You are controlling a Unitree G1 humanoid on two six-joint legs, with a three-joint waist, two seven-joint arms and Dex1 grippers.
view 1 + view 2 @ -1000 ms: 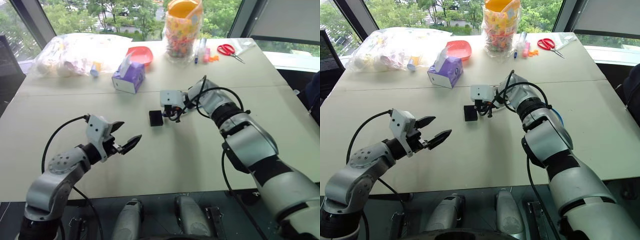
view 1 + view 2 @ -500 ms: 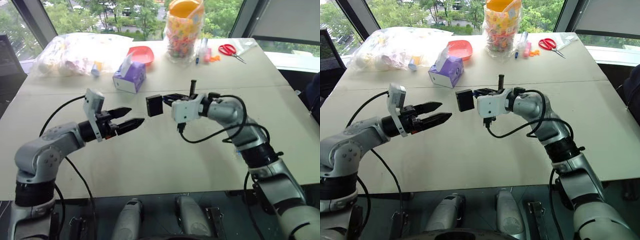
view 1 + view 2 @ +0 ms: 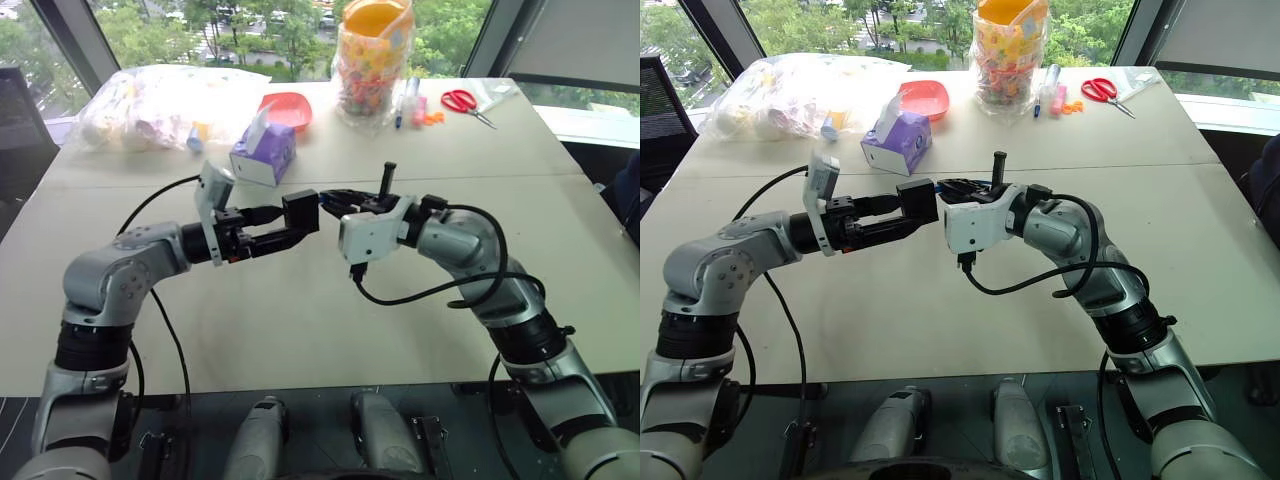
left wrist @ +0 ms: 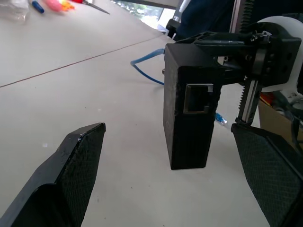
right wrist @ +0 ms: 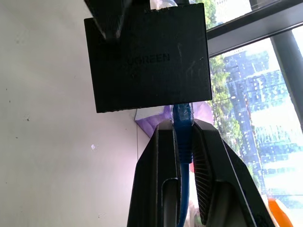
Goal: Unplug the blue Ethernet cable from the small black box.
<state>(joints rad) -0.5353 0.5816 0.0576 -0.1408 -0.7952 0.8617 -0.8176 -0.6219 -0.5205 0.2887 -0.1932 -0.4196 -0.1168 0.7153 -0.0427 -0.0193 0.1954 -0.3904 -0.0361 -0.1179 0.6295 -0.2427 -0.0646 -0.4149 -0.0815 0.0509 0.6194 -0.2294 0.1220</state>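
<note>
The right pincer [image 5: 183,137] pinches the cable [image 5: 183,124] at the box [image 5: 147,56], held above the surface [image 3: 300,310]; the left pincer [image 4: 175,189] gapes wide around the box.

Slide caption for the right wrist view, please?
Right gripper pinching the blue Ethernet cable where it enters the small black box.

Bright, even daylight from the windows [image 3: 250,25] behind; shadows soft, pictures sharp.
</note>
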